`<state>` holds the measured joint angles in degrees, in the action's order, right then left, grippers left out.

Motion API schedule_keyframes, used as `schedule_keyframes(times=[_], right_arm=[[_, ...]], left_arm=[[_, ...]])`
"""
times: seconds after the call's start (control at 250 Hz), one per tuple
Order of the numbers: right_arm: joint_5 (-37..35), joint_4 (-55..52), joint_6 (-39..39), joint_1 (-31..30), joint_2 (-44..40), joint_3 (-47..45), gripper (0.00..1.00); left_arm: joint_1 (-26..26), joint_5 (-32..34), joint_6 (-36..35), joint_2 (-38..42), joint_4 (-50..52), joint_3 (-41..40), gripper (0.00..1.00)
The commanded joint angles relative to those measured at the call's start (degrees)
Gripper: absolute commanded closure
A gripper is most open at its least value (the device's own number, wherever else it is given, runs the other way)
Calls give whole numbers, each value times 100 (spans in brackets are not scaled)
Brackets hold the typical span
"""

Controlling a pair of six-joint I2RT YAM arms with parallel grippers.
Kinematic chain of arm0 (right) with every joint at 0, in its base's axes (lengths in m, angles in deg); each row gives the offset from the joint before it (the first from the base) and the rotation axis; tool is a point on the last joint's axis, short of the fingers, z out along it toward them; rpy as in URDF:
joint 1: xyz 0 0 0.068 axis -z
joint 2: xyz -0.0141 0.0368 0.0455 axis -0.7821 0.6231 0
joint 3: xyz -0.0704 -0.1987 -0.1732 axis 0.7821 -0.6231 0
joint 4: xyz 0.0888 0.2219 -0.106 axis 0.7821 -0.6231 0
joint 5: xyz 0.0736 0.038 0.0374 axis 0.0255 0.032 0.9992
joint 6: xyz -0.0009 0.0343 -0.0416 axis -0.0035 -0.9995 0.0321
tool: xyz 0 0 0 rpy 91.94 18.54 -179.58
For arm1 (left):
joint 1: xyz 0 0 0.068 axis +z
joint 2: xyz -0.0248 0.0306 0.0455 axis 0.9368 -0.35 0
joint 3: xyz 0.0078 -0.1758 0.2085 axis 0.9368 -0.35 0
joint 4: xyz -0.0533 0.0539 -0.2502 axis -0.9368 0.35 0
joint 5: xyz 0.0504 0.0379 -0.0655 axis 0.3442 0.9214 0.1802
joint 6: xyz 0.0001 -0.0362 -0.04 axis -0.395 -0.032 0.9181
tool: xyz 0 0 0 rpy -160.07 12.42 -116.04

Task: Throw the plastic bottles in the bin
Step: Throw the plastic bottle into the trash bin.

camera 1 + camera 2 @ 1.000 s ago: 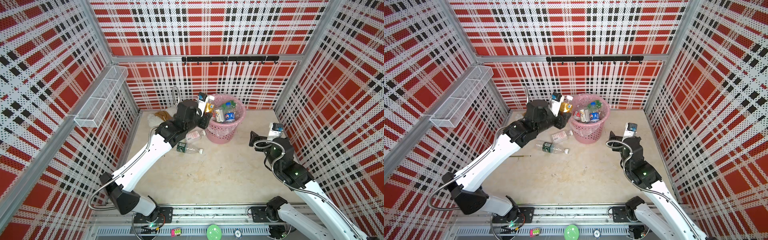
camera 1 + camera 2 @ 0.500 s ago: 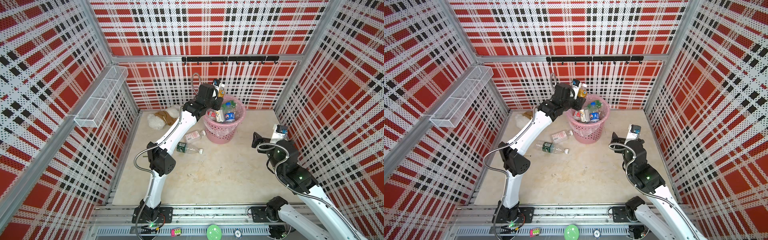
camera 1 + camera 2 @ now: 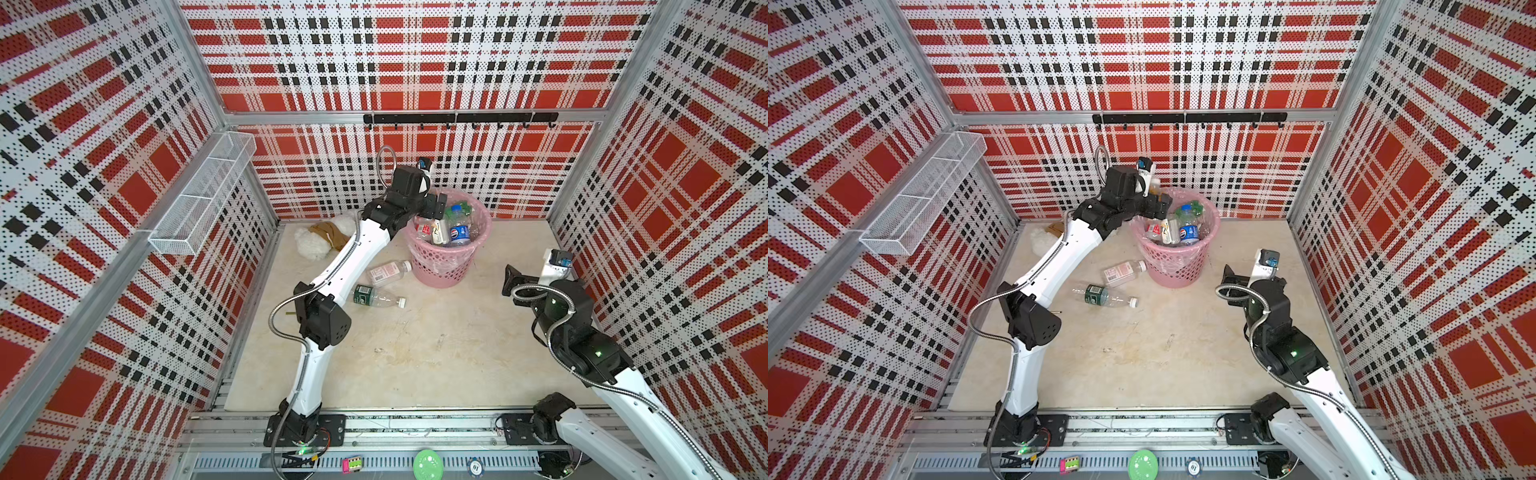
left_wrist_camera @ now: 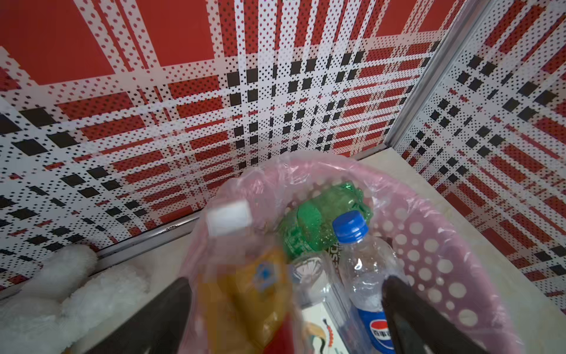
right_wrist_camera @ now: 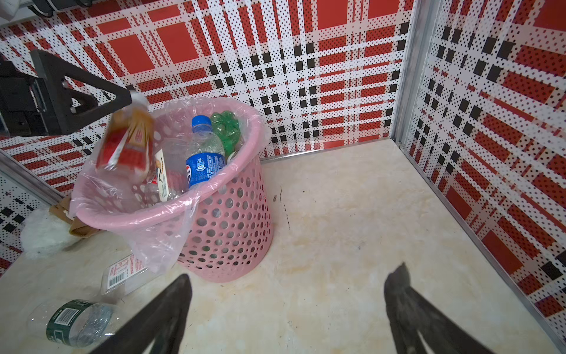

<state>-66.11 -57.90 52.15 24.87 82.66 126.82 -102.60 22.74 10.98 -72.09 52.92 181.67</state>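
My left gripper [image 4: 286,280] hangs over the bin [image 5: 232,220] at its 10 o'clock rim, fingers spread wide and gripping nothing. Between them a brown bottle [image 5: 128,141] with a red label and white cap shows only as a blur. It is clear of both fingers and, I judge, dropping. It sits above the edge of the liner [image 5: 159,245], not yet down among the others. My right gripper [image 5: 292,272] waits high at the bin's 4 o'clock, fingers wide as well, empty.

The bottle is nearer the rim than the middle, and the pile inside already reaches the top. It could clip the rim or glance off the blue-capped bottle [image 5: 203,153] and roll out onto the floor. The liner also droops loosely outside the bin; a finger drawn back low could snag it and tip everything.

- **Bin:** one.
- **Bottles in the air:** one.
- **Bottles in the bin:** at least four that I can make out; any underneath are hidden.
- **Bottles on the floor:** two, at the bin's 8 o'clock. The barcode-label bottle [image 3: 388,272] is near the bin's foot, and the green-label bottle [image 3: 376,296] is just beyond it.
- **Other things:** one plush toy [image 3: 318,245] at the bin's 9 o'clock, which stays put.
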Motion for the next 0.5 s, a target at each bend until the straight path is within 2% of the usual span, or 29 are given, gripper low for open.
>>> schedule_keyframes(times=[0.0,0.116,0.224,0.284,0.38,0.496], right_arm=[[-73,237,9,13,-2,1,0],[-42,281,2,13,60,10,0],[46,359,35,13,144,12,0],[141,387,61,13,235,28,0],[352,368,97,11,446,90,0],[611,424,80,13,703,113,0]], left_arm=[[-52,-70,7,317,-339,106,1],[-139,148,-78,741,-426,80,1],[-248,498,-224,1526,-883,-674,1],[-317,754,-309,2172,-1375,-1488,1],[-396,1347,-351,3431,-2246,-3254,1],[-326,2264,272,5053,-2698,-5637,1]])
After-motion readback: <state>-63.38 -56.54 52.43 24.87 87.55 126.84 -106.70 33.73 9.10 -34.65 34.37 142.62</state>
